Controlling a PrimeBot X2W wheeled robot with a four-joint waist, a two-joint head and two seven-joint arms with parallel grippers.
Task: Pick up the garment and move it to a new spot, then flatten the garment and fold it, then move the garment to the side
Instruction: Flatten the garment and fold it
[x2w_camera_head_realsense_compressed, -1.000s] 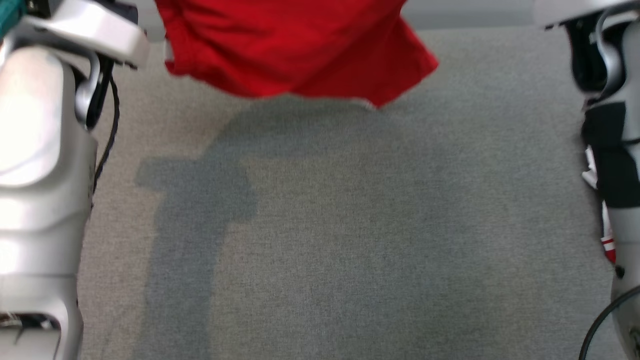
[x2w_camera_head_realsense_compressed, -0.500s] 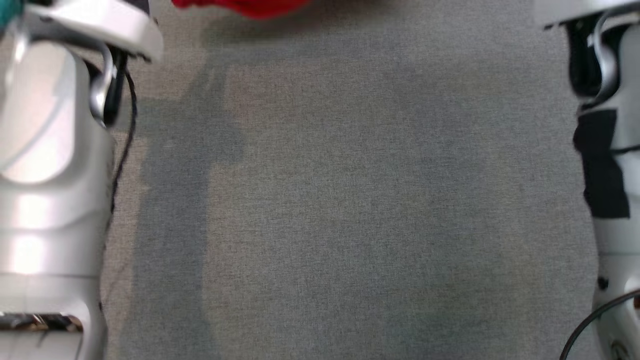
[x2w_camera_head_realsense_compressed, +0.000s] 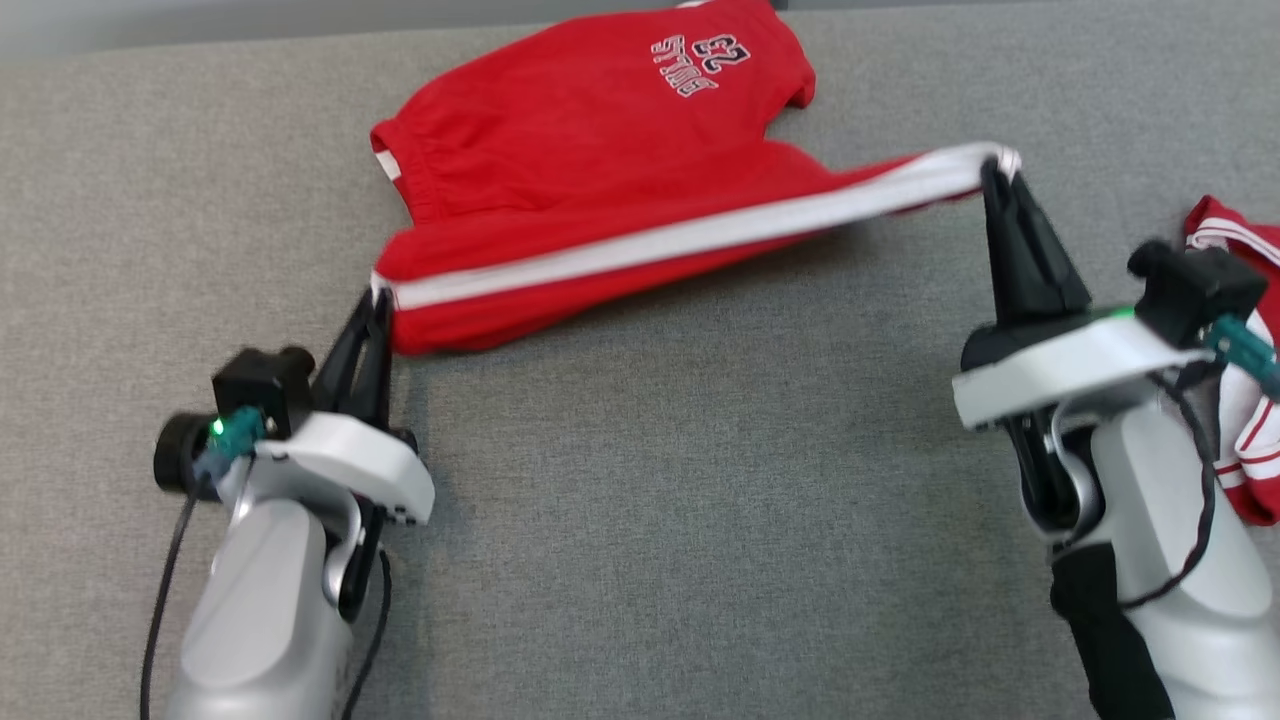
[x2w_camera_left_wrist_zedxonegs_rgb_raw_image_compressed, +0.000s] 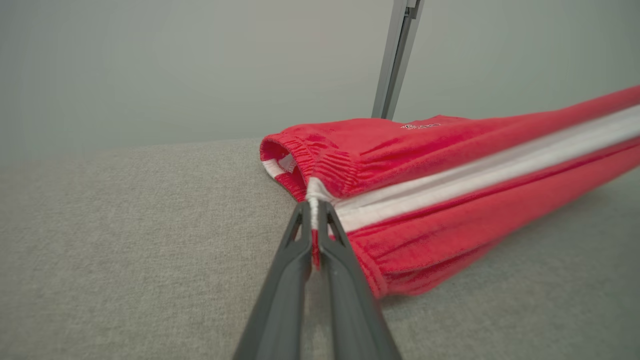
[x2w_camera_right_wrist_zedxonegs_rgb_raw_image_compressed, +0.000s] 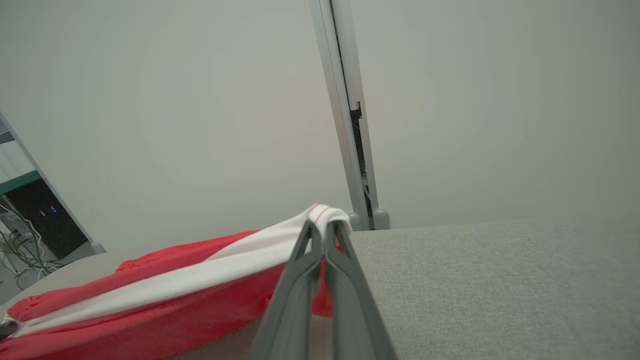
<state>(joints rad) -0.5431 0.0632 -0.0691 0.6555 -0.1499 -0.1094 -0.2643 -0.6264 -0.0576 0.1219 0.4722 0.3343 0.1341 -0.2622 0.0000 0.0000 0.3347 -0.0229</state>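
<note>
Red garment, a pair of shorts with a white side stripe, at the far middle of the grey cloth-covered surface. Its far part lies on the surface, with a white printed number and lettering near the far edge, upside down in the head view. The near edge is drawn out along the stripe into a taut line between the two grippers. The elastic waistband is at the robot's left end and a leg hem at the right end. Toward the right the stretched edge stands clear of the surface, with a shadow beneath it.

Left gripper: fingers closed on the waistband end of the stripe, low over the surface. In the left wrist view a fold of white and red cloth is pinched between the two dark fingers.

Right gripper: fingers closed on the hem end of the stripe, further from the robot than the left gripper. In the right wrist view the white cloth folds over the fingertips.

Each pale forearm enters from the bottom of the head view, with a dark wrist camera and a green light beside the gripper base.

A second red and white garment lies at the right edge of the head view, partly hidden behind the right arm and well apart from the shorts.

Behind the surface is a plain pale wall, with an upright metal post at its far edge.
</note>
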